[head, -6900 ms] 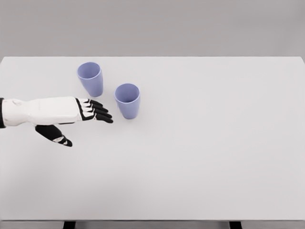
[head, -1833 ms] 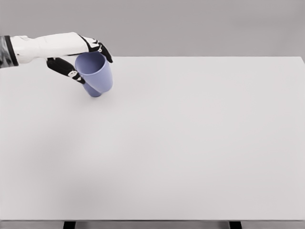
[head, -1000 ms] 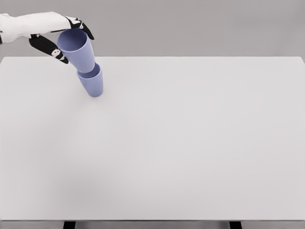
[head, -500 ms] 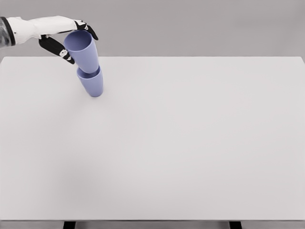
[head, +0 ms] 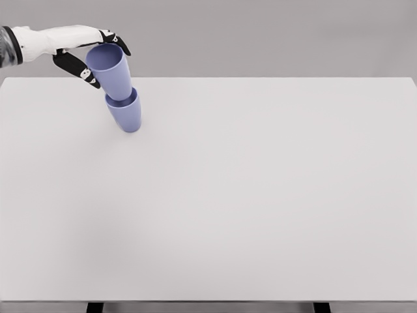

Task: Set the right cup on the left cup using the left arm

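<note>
right cup [head: 109, 70] now sits lower, tilted toward 11 o'clock in left cup [head: 126, 112]; left hand [head: 83, 52] still grips it; release remains.

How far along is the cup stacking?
Done: the carried cup is off the table, its base just inside the mouth of the standing cup. In hand: the left hand grips it near the rim, tilted. Left: seat it and let go.

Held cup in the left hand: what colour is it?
Light periwinkle blue, plain, matching the lower cup. The held cup shows only in the head view.
</note>
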You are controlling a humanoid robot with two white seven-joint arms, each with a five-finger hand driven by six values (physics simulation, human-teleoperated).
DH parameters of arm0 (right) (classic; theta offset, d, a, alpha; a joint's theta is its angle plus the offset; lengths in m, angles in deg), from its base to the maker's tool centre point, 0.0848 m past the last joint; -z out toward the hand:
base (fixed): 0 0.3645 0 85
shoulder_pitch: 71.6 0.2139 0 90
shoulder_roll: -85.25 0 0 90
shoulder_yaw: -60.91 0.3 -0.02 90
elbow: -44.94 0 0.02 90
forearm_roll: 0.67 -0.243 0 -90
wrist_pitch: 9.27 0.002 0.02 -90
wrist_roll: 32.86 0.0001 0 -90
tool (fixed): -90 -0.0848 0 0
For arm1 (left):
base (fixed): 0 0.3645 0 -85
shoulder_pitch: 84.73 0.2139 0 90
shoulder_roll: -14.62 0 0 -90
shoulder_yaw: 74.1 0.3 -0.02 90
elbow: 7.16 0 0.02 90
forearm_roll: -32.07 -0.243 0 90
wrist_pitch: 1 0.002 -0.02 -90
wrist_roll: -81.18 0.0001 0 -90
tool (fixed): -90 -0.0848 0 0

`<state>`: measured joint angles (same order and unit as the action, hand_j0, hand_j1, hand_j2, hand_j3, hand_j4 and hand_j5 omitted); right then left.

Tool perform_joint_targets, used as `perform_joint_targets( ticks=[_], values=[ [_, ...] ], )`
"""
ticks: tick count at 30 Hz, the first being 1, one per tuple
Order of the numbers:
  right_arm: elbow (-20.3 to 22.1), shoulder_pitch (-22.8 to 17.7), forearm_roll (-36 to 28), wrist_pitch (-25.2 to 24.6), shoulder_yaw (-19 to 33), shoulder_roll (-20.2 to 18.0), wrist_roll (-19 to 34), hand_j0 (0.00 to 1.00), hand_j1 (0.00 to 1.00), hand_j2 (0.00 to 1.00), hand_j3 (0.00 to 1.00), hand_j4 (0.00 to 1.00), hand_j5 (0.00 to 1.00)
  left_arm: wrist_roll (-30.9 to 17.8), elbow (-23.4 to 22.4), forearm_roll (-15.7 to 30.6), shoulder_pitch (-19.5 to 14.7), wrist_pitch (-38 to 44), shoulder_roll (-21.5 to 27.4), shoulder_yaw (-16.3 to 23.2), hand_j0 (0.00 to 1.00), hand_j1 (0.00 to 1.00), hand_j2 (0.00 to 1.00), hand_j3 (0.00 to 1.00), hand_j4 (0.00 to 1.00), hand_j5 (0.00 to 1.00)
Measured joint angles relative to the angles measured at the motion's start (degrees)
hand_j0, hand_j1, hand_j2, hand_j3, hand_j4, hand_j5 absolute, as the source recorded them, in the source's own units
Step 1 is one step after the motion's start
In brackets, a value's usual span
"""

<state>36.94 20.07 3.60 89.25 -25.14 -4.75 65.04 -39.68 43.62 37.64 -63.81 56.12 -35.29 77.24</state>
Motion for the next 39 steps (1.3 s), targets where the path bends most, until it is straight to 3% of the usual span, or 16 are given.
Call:
perform_joint_targets(
  ticks=[35,37,38,39],
  values=[
    [0.00,0.00,0.00,0.00,0.00,0.00,0.00,1.00,1.00,1.00,1.00,1.00,1.00,0.23,-0.98,-0.52,1.23,0.09,-1.06,0.07,0.60,0.60,0.60,0.60,0.60,0.60],
    [0.00,0.00,-0.01,0.00,0.00,0.00,0.00,1.00,1.00,1.00,1.00,1.00,1.00,0.26,-0.97,-0.52,1.41,0.10,-1.07,0.07,0.64,0.64,0.64,0.64,0.64,0.64],
    [0.00,0.00,0.00,0.00,0.00,0.00,0.00,1.00,1.00,1.00,1.00,1.00,1.00,0.29,-0.97,-0.52,1.41,0.14,-1.08,0.07,0.74,0.74,0.74,0.74,0.74,0.74],
    [0.00,0.00,-0.01,0.00,0.00,0.00,0.00,1.00,1.00,1.00,1.00,1.00,1.00,0.33,-0.97,-0.51,1.41,0.19,-1.09,0.07,0.76,0.76,0.76,0.76,0.76,0.76]
  ],
)
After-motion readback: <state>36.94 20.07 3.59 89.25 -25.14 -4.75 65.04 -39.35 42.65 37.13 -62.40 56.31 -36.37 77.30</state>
